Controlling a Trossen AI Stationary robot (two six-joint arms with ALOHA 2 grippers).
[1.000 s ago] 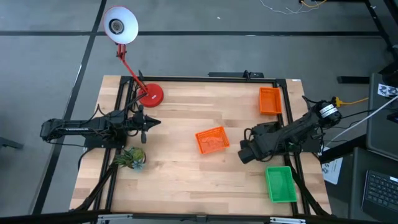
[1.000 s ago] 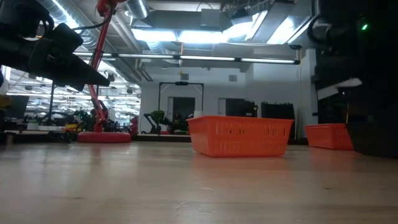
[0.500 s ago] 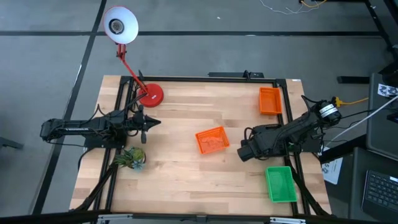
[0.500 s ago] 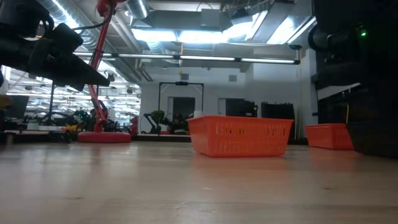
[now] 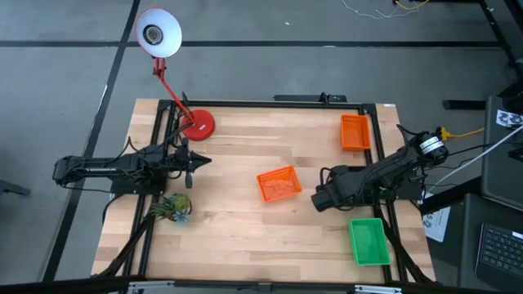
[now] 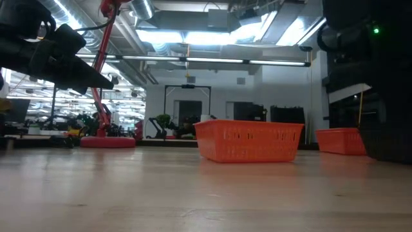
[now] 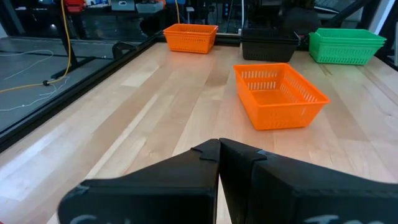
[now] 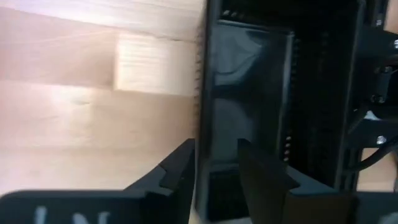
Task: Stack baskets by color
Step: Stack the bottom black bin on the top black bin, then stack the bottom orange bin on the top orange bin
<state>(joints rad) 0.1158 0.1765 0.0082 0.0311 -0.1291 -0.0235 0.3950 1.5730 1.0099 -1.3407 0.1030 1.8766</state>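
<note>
An orange basket [image 5: 278, 185] [image 7: 280, 94] rests flat on its bottom at mid-table. Another orange basket [image 5: 354, 131] is at the far right, and a green one [image 5: 369, 241] at the near right. A black basket [image 7: 269, 45] [image 8: 267, 93] lies between them under my right arm. My right gripper [image 5: 320, 198] [image 8: 216, 168] points steeply down, open. Its fingers stand on either side of the black basket's wall [image 8: 202, 93], and I see no touch. My left gripper [image 5: 198, 161] [image 7: 219, 149] waits shut at the table's left, held level and empty.
A red lamp base [image 5: 200, 123] stands at the far left, its white shade beyond the table's edge. A small green plant [image 5: 172, 207] sits near my left arm. Bare wood lies between the middle orange basket and the left side.
My right wrist has tipped slightly over the black basket. The baskets stay where they were.
</note>
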